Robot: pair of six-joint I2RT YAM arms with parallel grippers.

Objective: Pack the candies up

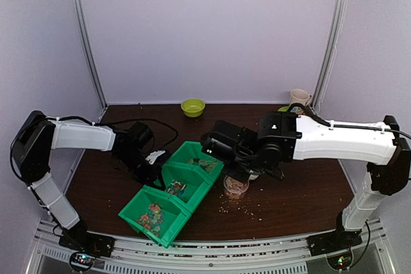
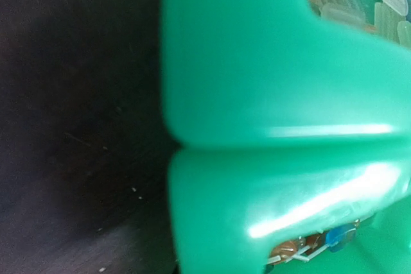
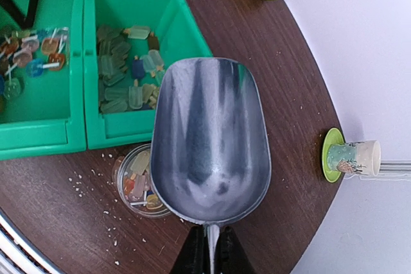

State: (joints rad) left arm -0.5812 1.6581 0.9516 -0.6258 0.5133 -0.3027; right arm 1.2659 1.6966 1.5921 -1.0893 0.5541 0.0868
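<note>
Your candies lie jumbled in green bins, pointing every way. Right hand pinches the scoop, partly hiding the cup; left hand grips a bin wall.

Dark brown wooden surface, straight far edge, ringed by pale walls. Directly on it:
- three green plastic bins, side by side and touching, in a diagonal row running from centre out toward 8 o'clock
- small clear round plastic tub, just beside the far bin's wall, about 5 o'clock from centre
- lime-green round bowl at 12 o'clock, far edge
- lime-green coaster at 2 o'clock, with a pale cup on it
- tiny pale crumbs scattered around the tub, mostly 5 to 6 o'clock
</note>
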